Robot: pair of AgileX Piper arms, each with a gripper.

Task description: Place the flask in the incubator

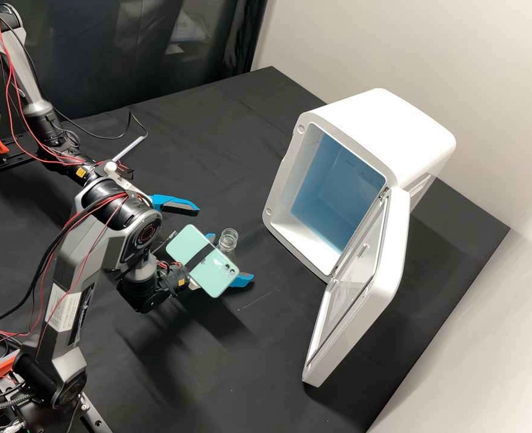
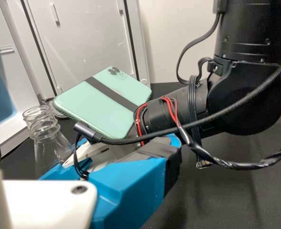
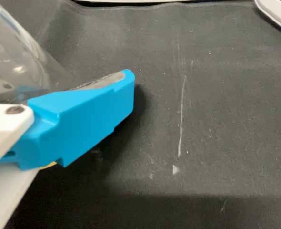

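A clear glass flask [image 1: 228, 239] stands upright and uncapped on the black bench, left of the incubator [image 1: 374, 126]. The incubator is a white box with a blue inside, tipped so that its mouth faces the arms. Its door [image 1: 362, 282] hangs open on the near right side. My right gripper [image 1: 241, 278] sits low at the flask's near side, and in the right wrist view the glass [image 3: 12, 52] lies close against it [image 3: 83, 114]. My left gripper [image 1: 178, 205] hovers open a short way left of the flask. The left wrist view shows the flask [image 2: 44, 131] beyond the left gripper [image 2: 131, 186].
A mint-green phone [image 1: 202, 258] is strapped to the right arm's wrist and hides the flask's lower part. It blocks much of the left wrist view [image 2: 102, 102]. Another phone, on the left arm's wrist, shows edge-on at the back left. The bench ends just right of the incubator.
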